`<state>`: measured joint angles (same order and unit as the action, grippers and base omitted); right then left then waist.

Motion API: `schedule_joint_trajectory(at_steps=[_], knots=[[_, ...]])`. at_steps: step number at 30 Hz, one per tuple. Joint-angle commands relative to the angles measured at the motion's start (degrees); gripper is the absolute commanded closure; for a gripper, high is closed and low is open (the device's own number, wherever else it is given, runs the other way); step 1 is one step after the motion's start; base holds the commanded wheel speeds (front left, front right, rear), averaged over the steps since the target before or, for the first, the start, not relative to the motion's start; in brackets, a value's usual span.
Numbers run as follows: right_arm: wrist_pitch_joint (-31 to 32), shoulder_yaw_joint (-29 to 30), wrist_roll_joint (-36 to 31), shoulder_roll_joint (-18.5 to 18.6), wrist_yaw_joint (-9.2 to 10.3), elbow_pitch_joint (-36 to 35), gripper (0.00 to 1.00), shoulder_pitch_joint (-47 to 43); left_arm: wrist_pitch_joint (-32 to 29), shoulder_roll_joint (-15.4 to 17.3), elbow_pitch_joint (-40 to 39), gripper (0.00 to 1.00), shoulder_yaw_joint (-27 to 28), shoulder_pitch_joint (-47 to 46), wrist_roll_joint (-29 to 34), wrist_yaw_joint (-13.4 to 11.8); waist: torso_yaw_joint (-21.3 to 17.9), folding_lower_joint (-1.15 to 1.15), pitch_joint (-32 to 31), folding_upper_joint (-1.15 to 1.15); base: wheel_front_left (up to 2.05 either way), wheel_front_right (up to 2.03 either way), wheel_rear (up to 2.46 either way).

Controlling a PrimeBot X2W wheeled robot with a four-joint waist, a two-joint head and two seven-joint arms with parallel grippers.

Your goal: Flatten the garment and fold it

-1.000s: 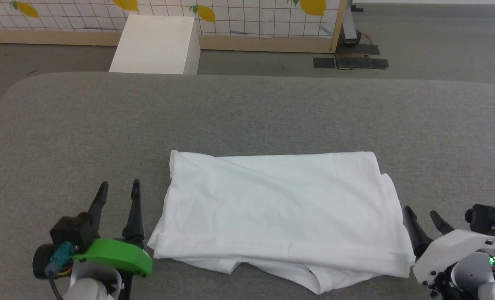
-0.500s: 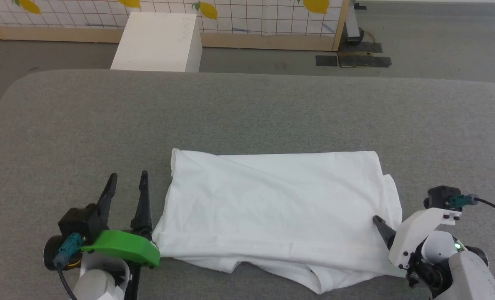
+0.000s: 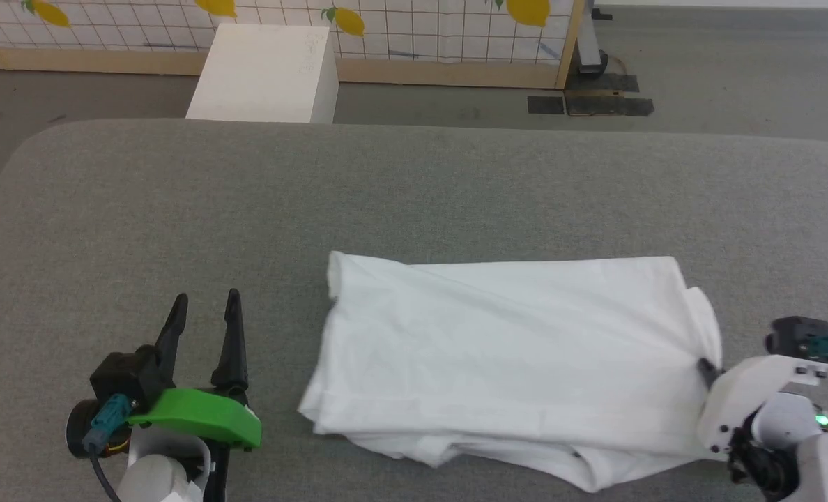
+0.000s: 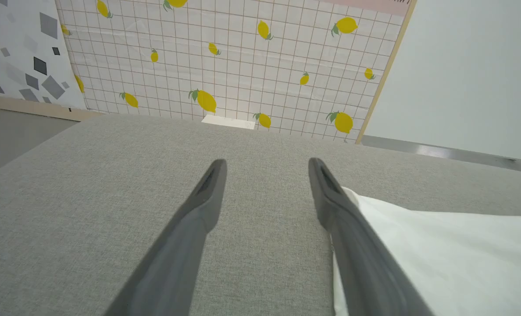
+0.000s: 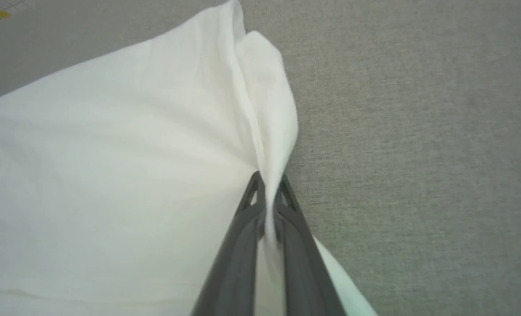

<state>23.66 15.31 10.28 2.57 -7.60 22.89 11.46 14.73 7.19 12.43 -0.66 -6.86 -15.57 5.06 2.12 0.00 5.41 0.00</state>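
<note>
The garment is a white shirt lying folded into a rough rectangle on the grey table, right of centre. Its right edge is pinched in my right gripper, which is shut on the cloth. The right wrist view shows the fabric bunched between the two closed fingers of that gripper. My left gripper is held open above the bare table to the left of the garment, apart from it. In the left wrist view the open left gripper has the garment's corner just beyond its right finger.
Past the table's far edge a white box stands on the floor. Behind it runs a gridded panel with lemons in a wooden frame. Dark tape patches mark the floor at the back right.
My right gripper has closed on the garment's right edge. The whole garment has slid to the right, away from my left gripper, which has stayed open and nearly still.
</note>
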Motion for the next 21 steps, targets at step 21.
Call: schedule_joint_trajectory(at_steps=[21], knots=[[5.6,-15.7,-2.5,0.3,0.11,-34.6,1.0,-8.3,0.3,-1.4,1.7,0.0,-0.3,0.0,1.8,2.0,2.0,0.0,0.0,0.0,0.0,0.0,0.0]])
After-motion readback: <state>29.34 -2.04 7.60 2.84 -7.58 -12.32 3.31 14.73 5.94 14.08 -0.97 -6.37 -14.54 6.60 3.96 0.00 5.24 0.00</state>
